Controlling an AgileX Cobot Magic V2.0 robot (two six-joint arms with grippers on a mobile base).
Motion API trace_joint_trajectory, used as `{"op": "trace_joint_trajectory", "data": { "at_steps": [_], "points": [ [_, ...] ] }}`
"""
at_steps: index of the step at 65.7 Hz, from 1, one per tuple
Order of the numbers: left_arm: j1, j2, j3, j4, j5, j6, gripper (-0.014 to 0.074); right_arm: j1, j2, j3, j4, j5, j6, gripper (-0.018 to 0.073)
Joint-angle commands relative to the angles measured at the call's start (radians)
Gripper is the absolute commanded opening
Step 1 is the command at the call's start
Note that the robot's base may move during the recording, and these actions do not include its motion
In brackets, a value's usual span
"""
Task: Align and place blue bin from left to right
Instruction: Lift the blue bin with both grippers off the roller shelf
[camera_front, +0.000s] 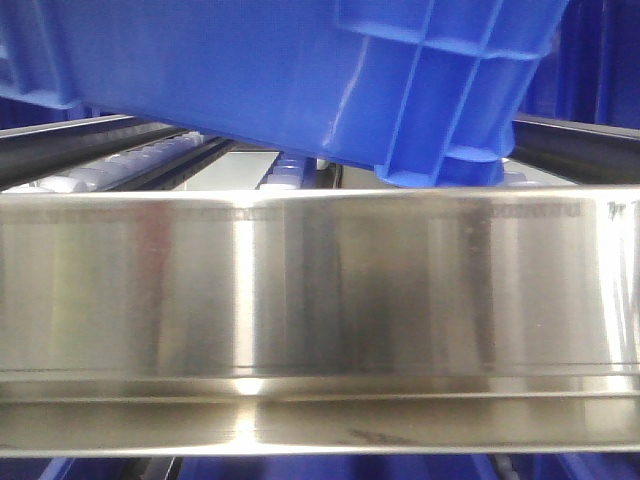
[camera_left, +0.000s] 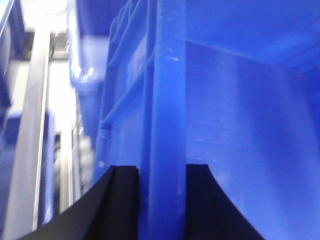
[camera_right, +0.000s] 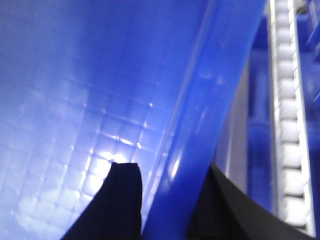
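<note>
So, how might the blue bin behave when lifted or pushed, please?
Probably stiff: the blue bin has ribbed walls. Its glossy rim might slip in the left gripper and right gripper. On the rollers, it likely glides.

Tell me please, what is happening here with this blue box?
The robot holds a blue bin with both arms. The left gripper has its fingers on either side of a bin wall, and the right gripper clamps a wall the same way. In the front view the bin hangs tilted above the roller tracks, behind a steel rail, with one corner lowest. Whether that corner touches the rollers, I cannot tell.
</note>
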Motion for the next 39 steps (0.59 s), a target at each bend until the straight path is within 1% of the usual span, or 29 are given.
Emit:
{"op": "trace_joint_trajectory", "data": {
  "at_steps": [1,32,39],
  "points": [
    [-0.005,-0.031,-0.021,-0.004,-0.079,-0.010,-0.0111,-0.003,-0.020,-0.010,0.003,-0.030,-0.025,-0.0071],
    [-0.005,-0.031,-0.021,-0.008,0.089,-0.010,-0.0111,-0.003,-0.020,-0.010,0.003,0.011,0.011,-0.0071],
    [-0.005,-0.031,-0.021,-0.021,0.133,-0.010,-0.0111,-0.025,-0.020,-0.010,0.027,0.023,0.011,-0.0071]
  ]
}}
